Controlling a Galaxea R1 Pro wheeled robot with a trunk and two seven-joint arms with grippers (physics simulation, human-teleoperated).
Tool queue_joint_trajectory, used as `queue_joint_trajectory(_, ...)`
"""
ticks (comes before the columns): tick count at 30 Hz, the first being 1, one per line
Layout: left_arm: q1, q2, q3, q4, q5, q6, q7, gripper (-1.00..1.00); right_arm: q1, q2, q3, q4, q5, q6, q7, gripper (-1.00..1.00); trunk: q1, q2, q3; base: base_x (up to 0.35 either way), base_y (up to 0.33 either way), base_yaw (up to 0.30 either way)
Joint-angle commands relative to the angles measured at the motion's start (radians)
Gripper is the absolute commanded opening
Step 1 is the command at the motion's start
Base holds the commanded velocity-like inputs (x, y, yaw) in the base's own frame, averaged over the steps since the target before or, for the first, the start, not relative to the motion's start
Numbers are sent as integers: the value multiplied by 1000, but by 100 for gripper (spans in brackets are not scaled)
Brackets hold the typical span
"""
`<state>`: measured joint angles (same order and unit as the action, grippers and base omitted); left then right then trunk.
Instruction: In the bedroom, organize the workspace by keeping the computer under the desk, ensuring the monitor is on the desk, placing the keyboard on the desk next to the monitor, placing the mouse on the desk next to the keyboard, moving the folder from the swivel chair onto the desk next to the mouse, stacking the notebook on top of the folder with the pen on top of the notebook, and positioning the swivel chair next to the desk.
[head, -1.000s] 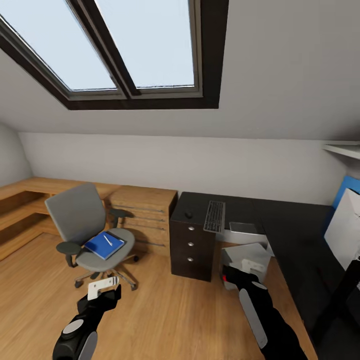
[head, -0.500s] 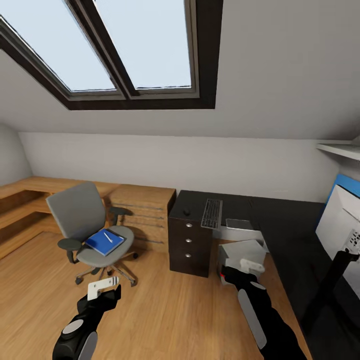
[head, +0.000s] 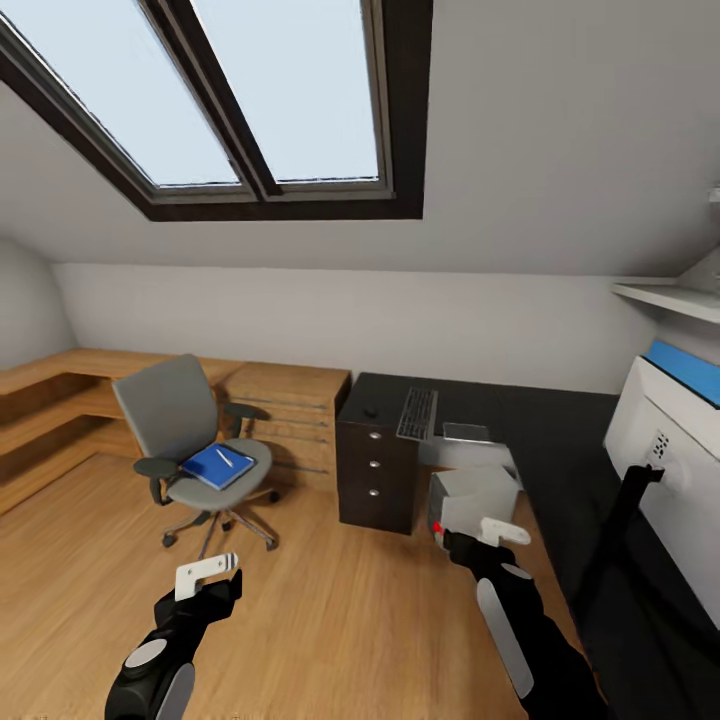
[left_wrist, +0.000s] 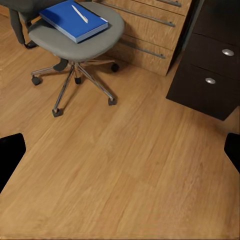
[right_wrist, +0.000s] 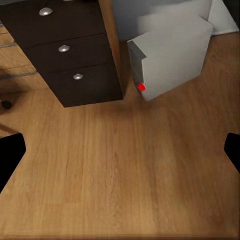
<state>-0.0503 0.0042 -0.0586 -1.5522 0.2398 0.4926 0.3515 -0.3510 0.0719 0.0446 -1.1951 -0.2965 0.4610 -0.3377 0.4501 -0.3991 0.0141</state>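
Observation:
The grey swivel chair stands on the wooden floor left of the black desk. On its seat lies the blue folder with the white pen on top; both also show as folder and pen. On the desk sit the mouse, the keyboard and the grey notebook. The computer stands on the floor under the desk, red button facing out. The monitor is at the desk's right end, seen from behind. My left gripper and right gripper hover open and empty over the floor.
A light wooden drawer chest and a low wooden bench line the back wall behind the chair. The desk's three-drawer unit is between chair and computer. A skylight is overhead and a white shelf is at the right.
The whole view has shifted: the camera moved slightly back, bringing more of the monitor into view. Both arms keep the same pose, grippers still open.

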Motion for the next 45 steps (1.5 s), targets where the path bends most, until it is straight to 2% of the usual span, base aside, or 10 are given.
queue_joint_trajectory(1, 0, 0, -2, -1, 10, 3, 9, 100, 0, -1, 2, -1, -10, -2, -9, 100, 0, -1, -1, -244, -185, 0)
queue_joint_trajectory(4, 0, 2, -2, -1, 10, 4, 7, 100, 0, -1, 0, 1, -9, -47, -13, 100, 0, -1, -1, -105, -227, -71)
queue_joint_trajectory(7, 0, 2, -2, -2, 10, 4, 6, 100, 0, -1, 0, 1, -10, -58, -14, 100, 0, -1, -1, -25, -123, -191)
queue_joint_trajectory(23, 0, 2, -3, -5, 10, 3, 6, 100, 0, -3, -2, 2, -8, -67, -16, 100, 0, -1, -1, -4, -30, -249)
queue_joint_trajectory(34, 0, 3, -3, -3, 10, 3, 5, 100, 0, -3, -2, 2, -7, -67, -15, 100, 0, -1, -1, 0, -271, -260)
queue_joint_trajectory(45, 0, 3, -3, -4, 9, 3, 6, 100, 0, -3, -2, 4, -6, -75, -15, 100, 0, -1, -1, 0, -70, -148)
